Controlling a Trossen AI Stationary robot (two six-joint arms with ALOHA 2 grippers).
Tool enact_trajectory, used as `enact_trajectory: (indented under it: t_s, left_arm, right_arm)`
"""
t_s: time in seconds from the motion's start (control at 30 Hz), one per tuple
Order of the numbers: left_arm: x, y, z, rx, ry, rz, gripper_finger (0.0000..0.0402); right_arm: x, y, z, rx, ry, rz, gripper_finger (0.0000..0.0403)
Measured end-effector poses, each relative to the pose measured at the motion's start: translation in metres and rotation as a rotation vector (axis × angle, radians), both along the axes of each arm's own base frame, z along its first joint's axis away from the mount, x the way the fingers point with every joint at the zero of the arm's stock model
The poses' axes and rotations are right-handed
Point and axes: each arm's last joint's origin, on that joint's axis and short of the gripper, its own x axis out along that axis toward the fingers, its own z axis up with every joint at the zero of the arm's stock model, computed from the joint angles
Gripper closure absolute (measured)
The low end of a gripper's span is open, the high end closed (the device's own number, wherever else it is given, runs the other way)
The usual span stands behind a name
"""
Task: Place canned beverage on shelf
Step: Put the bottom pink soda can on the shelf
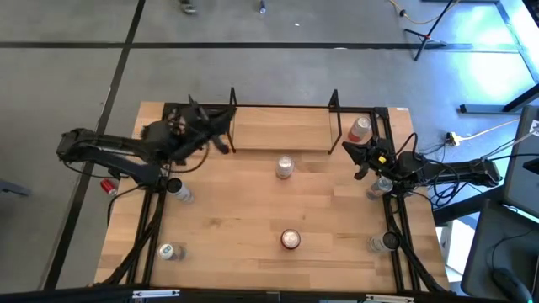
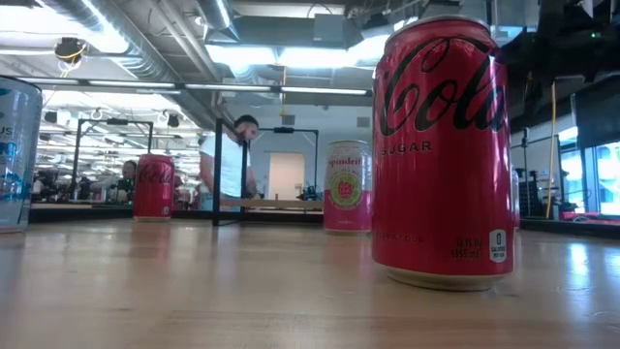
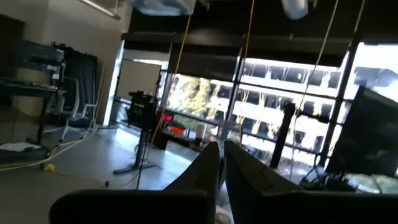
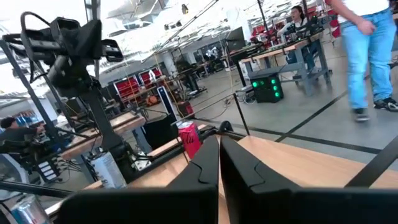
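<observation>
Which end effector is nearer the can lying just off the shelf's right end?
Right. The right end effector sits close beside that can, just toward the table's front. The left end effector is across the shelf, past its other end.

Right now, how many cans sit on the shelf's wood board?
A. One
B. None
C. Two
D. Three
B: the shelf board lies bare between its black frames; the nearest cans, a red one and a pale one, stand off it on the table.
</observation>
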Motion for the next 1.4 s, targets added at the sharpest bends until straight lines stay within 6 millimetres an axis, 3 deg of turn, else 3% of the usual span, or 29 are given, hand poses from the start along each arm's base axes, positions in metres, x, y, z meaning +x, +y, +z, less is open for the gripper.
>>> enact_trajectory:
  t_s: [0.23, 0.37, 0.6, 0.77, 1.0, 1.4]
  left_arm:
    - [0.027, 0.012, -0.002, -0.013, 0.142, 0.022, 0.0343]
    - [0.042, 0.022, 0.004, -0.112, 0.2, -0.004, 0.0284]
    - [0.075, 0.042, 0.013, -0.296, 0.464, -0.08, 0.0167]
    - [0.104, 0.056, 0.017, -0.445, 0.6, -0.162, 0.0116]
    - [0.138, 0.052, 0.005, -0.394, 0.636, -0.222, 0.0105]
    - [0.179, 0.049, -0.061, -0.455, 0.847, -0.338, 0.0104]
  right_arm:
    - [0.0, 0.0, 0.002, -0.007, -0.021, -0.001, 0.0398]
    - [0.0, 0.0, 0.002, -0.029, -0.007, -0.004, 0.0398]
    - [0.0, 0.001, 0.001, -0.033, 0.008, 0.015, 0.0398]
    - [0.001, 0.001, -0.004, -0.036, 0.059, 0.016, 0.0398]
    - [0.001, 0.001, -0.008, -0.039, 0.098, 0.016, 0.0398]
    - [0.001, 0.001, -0.011, -0.062, 0.142, 0.015, 0.0397]
